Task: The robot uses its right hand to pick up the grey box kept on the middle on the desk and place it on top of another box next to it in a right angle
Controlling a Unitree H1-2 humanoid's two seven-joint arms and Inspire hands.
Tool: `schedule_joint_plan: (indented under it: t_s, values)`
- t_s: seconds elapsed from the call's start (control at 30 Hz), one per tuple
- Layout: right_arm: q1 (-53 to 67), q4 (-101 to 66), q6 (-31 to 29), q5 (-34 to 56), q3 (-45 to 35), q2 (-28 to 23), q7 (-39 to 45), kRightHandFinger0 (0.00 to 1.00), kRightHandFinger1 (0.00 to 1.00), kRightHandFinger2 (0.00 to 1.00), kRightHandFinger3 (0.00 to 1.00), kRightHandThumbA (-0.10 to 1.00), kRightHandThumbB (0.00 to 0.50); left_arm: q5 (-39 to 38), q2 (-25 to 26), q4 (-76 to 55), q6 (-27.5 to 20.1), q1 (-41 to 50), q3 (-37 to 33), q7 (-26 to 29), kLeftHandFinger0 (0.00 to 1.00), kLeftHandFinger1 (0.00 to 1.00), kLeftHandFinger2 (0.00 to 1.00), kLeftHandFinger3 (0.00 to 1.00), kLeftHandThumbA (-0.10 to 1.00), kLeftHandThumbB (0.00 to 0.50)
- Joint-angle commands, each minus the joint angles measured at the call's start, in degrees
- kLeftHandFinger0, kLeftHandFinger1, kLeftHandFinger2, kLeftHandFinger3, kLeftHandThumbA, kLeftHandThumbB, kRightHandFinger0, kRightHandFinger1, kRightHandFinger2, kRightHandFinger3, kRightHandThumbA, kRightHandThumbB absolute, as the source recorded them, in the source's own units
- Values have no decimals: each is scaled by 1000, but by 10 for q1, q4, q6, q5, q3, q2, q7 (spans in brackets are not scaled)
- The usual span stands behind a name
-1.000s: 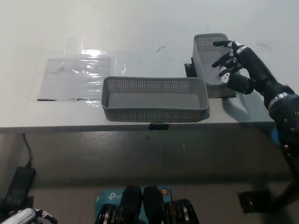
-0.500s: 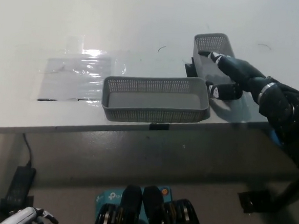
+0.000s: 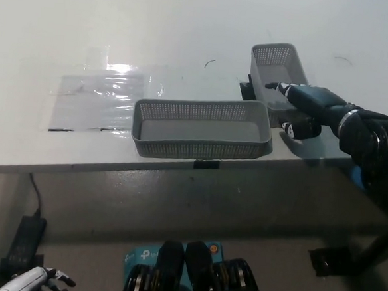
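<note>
Here, black right robot hand [image 3: 302,108] clamped on near end of small grey perforated plastic box [image 3: 275,72], surface's right side, long grey perforated box [image 3: 202,127] at front edge, white left robot hand [image 3: 35,279] low, grip unclear.

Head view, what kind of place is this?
Probably a lab or workshop test bench: a plain white desk holding two grey mesh boxes, and a power adapter lying on the floor.

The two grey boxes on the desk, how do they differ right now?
The front box lies crosswise near the desk edge; the back box runs away from it. The front box sits free; the right hand is at the back box's near end. Both are grey perforated trays. The left hand rests low.
</note>
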Motion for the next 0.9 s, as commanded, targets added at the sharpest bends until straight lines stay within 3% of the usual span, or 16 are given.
schedule_joint_plan:
  t_s: [0.0, 0.07, 0.37, 0.5, 0.53, 0.57, 0.6, 0.63, 0.67, 0.73, 0.77, 0.8, 0.83, 0.87]
  values:
    - [-37, 20, -41, -14, -12, -6, 4, 1000, 1000, 1000, 1000, 317, 308, -1, 13, -13, 10, -9, 17, -7, 478, 431, 560, 715, 361, 341]
    - [-33, 29, -41, -8, -18, -2, 5, 1000, 1000, 1000, 1000, 278, 278, 0, 14, -13, 6, -10, 17, -7, 460, 420, 542, 675, 355, 333]
    - [-17, 74, -59, -20, -9, 22, 5, 1000, 1000, 1000, 1000, 303, 257, -1, 15, -15, -3, -12, 24, -8, 452, 415, 554, 648, 380, 348]
    - [-16, 87, -65, -56, 12, 25, -6, 1000, 1000, 1000, 1000, 282, 233, 6, 19, -24, 9, -16, 23, -13, 519, 482, 627, 720, 379, 340]
    - [-17, 88, -66, -62, 16, 24, -7, 960, 1000, 1000, 1000, 280, 234, 6, 19, -25, 10, -16, 23, -13, 518, 483, 626, 720, 379, 340]
    - [-23, 95, -70, -79, 27, 25, -14, 796, 937, 948, 1000, 290, 239, 2, 18, -23, 10, -20, 26, -14, 494, 459, 611, 713, 371, 343]
    - [-26, 98, -68, -94, 37, 26, -16, 632, 786, 877, 1000, 270, 238, 2, 17, -24, 10, -20, 28, -15, 466, 432, 577, 705, 368, 350]
    - [-28, 97, -73, -111, 51, 23, -17, 578, 725, 862, 1000, 278, 235, 4, 19, -22, 7, -22, 26, -15, 466, 433, 577, 704, 371, 349]
    - [-32, 94, -76, -138, 74, 22, -19, 420, 550, 733, 1000, 206, 222, 11, 23, -24, 10, -25, 22, -18, 478, 448, 594, 710, 385, 340]
    - [-36, 90, -71, -176, 103, 20, -29, 202, 269, 477, 1000, 141, 217, 14, 23, -21, 1, -27, 21, -16, 537, 499, 640, 702, 382, 338]
    - [-40, 90, -73, -203, 125, 19, -38, 75, 113, 325, 1000, -25, 108, 14, 24, -23, 2, -27, 22, -17, 554, 511, 653, 712, 377, 331]
    - [-45, 89, -77, -233, 148, 17, -47, 41, 71, 280, 1000, -97, 75, 13, 24, -26, 7, -26, 23, -18, 559, 514, 656, 716, 376, 331]
    - [-47, 90, -86, -248, 161, 15, -69, 2, 19, 218, 967, -95, 6, 13, 25, -28, 9, -26, 24, -20, 566, 524, 672, 736, 381, 333]
    - [-47, 90, -90, -255, 167, 14, -78, 0, 10, 204, 882, -78, 1, 13, 26, -29, 10, -25, 25, -20, 584, 540, 684, 738, 391, 340]
